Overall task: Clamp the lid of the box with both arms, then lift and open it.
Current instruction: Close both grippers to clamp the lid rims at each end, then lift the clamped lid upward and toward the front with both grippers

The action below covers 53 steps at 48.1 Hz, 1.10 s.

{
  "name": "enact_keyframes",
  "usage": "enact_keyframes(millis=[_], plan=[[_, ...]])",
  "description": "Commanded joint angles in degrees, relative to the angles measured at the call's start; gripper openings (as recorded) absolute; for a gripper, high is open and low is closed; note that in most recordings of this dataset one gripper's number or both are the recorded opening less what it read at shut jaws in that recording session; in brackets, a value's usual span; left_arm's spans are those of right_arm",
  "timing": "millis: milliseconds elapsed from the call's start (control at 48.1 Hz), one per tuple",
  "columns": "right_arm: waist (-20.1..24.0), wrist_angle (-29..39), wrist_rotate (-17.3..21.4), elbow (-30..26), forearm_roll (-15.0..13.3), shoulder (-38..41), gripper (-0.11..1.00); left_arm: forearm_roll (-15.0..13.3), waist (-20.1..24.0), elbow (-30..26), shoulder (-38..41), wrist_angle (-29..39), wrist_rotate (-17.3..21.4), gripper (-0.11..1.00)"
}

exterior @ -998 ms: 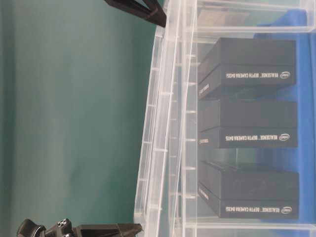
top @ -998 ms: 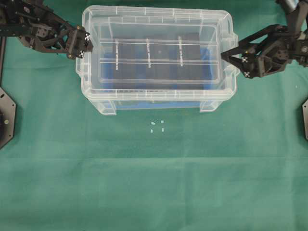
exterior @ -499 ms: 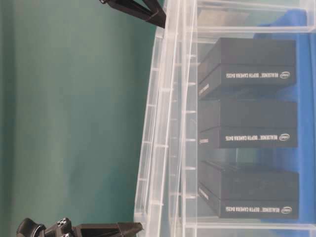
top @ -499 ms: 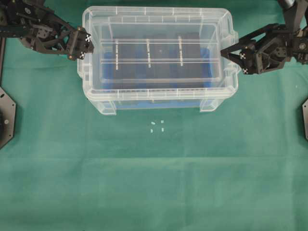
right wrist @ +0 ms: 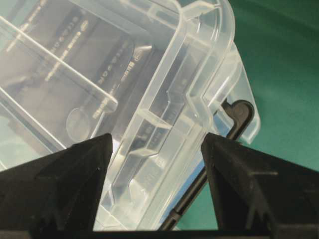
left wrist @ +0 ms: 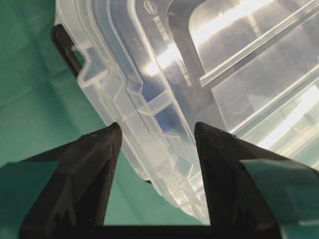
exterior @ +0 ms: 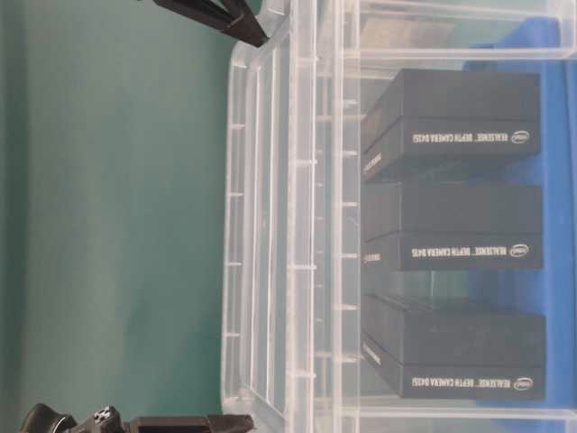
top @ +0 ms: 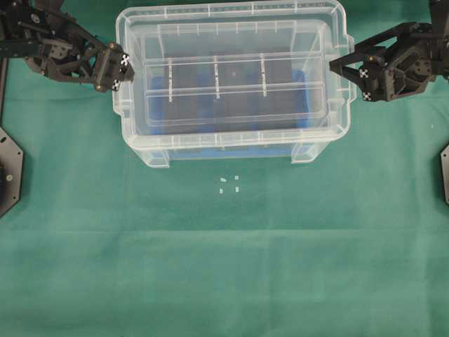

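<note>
The clear lid [top: 231,28] hangs tilted just above the clear box [top: 224,151], held at both short ends. My left gripper [top: 121,70] is shut on the lid's left edge [left wrist: 149,99], with that rim between its black fingers [left wrist: 97,149]. At the other end my right gripper [top: 344,70] is shut on the right edge [right wrist: 164,89]. In the table-level view a gap separates the lid [exterior: 261,225] from the box rim [exterior: 343,271]. Three black blocks [exterior: 451,225] with white print lie on the box's blue bottom.
The box stands on a green cloth [top: 224,267]. A few small white bits [top: 229,183] lie in front of it. Black clip handles [left wrist: 62,42] [right wrist: 239,112] hang at the box's ends. Black mounts [top: 8,175] [top: 443,168] sit at the table's side edges.
The right gripper closed on the lid's right end. The right gripper then rose with the lid, which has come off the box rim.
</note>
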Motion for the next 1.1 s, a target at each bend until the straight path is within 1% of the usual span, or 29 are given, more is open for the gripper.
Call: enact_keyframes(millis=[0,208,416,520,686,748,1081], plan=[[0.8,-0.1,-0.2,-2.6,-0.2,-0.4,0.63,0.1,-1.2,-1.3,-1.1,-0.8,0.0,0.46],[2.5,1.1,0.4,-3.3,0.1,-0.4,0.63,0.1,-1.5,-0.9,-2.3,-0.4,-0.4,0.46],[5.4,5.1,0.8,-6.2,0.7,-0.2,0.63,0.0,-1.7,-2.1,-2.5,2.1,-1.4,0.44],[6.5,6.1,0.9,-7.8,0.5,0.1,0.63,0.1,-2.2,-3.1,-2.5,2.1,-1.3,0.43],[8.3,6.8,1.1,-8.5,0.7,0.7,0.63,0.0,-3.7,-3.3,-2.5,2.2,-1.7,0.43],[9.3,7.2,1.3,-8.7,0.7,0.7,0.61,0.0,-4.3,-3.3,-2.5,2.2,-1.8,0.42],[14.8,13.2,5.4,-10.2,0.3,0.7,0.6,0.0,-8.7,-3.3,-3.3,2.4,-5.4,0.41]])
